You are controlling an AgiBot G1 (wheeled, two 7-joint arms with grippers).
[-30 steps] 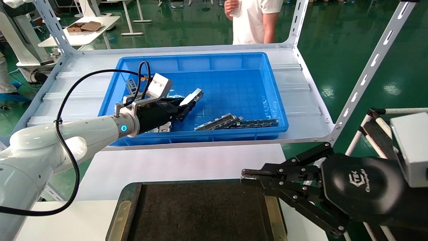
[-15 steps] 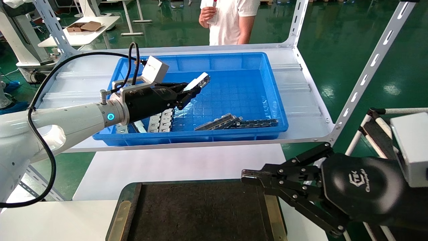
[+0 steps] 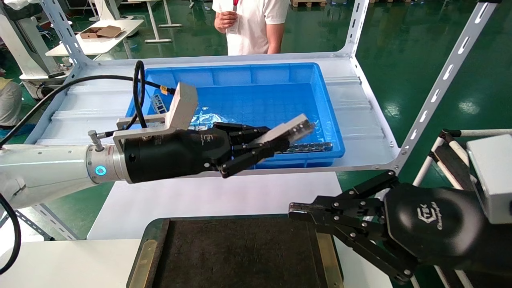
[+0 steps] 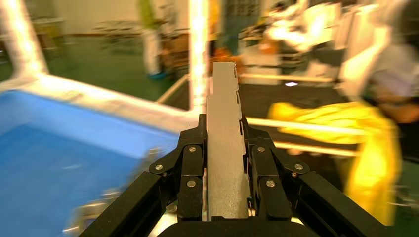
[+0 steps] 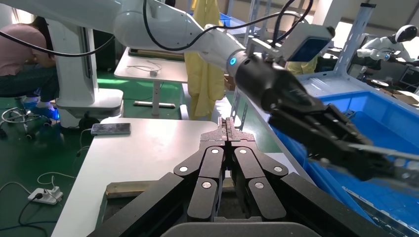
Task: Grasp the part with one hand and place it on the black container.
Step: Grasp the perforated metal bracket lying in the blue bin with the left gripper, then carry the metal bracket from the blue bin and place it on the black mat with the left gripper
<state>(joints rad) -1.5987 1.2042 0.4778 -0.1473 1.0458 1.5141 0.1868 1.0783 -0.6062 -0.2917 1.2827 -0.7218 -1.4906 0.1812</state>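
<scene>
The part (image 3: 289, 131) is clamped between the left gripper (image 3: 269, 146) fingers and held in the air over the front wall of the blue bin (image 3: 332, 120), its free end poking out beyond the fingertips. The left wrist view confirms the grip: part (image 4: 225, 143) pinched from both sides by the fingers (image 4: 190, 182). A second ago the gripper was low inside the bin at its left side; half a second ago it was raised over the bin middle; now the arm has swung toward the bin's front-right, so lift-out looks done and transport is under way. The black container (image 3: 240, 256) sits well in front of the bin, nothing on its visible floor, so placing is left. Right gripper (image 3: 294, 212) is parked over the container's right edge, fingers pressed together, holding nothing; may crowd the drop. Spare parts (image 3: 312, 147) lie in the bin, a person (image 3: 250, 24) stands behind it
</scene>
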